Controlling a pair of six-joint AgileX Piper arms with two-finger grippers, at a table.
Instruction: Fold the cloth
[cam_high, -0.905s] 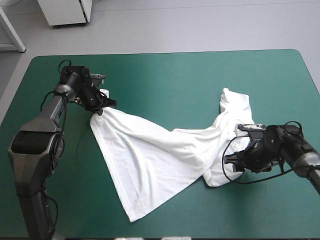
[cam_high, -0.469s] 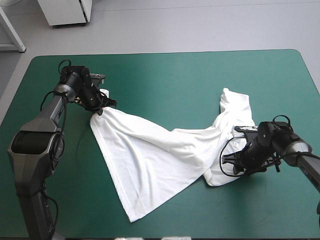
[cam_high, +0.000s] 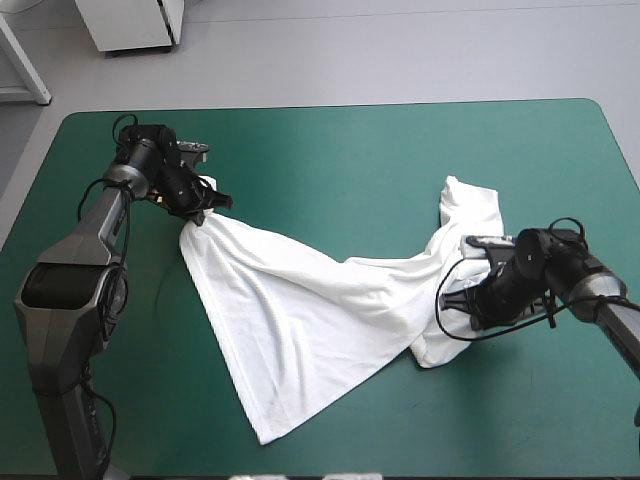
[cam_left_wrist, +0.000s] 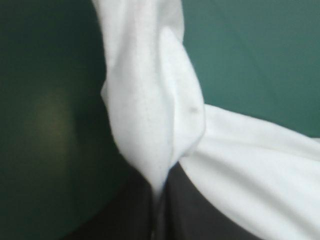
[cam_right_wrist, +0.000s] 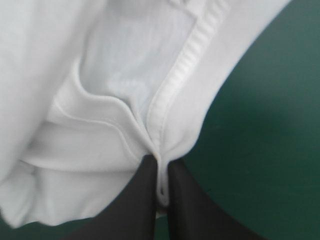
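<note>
With the left pincer (cam_high: 205, 205) and right pincer (cam_high: 455, 306) each clamped on the T-shirt (cam_high: 300, 310), which sprawls twisted between the 2 on the bench (cam_high: 350, 150), the right has just edged inward, so flattening seems unfinished.

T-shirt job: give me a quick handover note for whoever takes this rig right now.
Left gripper: shut on the T-shirt at its left end, toward the far-left of the teal-green table.
Right gripper: shut on a ribbed edge at the shirt's right end.
T-shirt: stretched between them, creased, one corner trailing toward the near edge.
Done: both grips.
Left: spread it flat, then fold; no fold visible.
</note>
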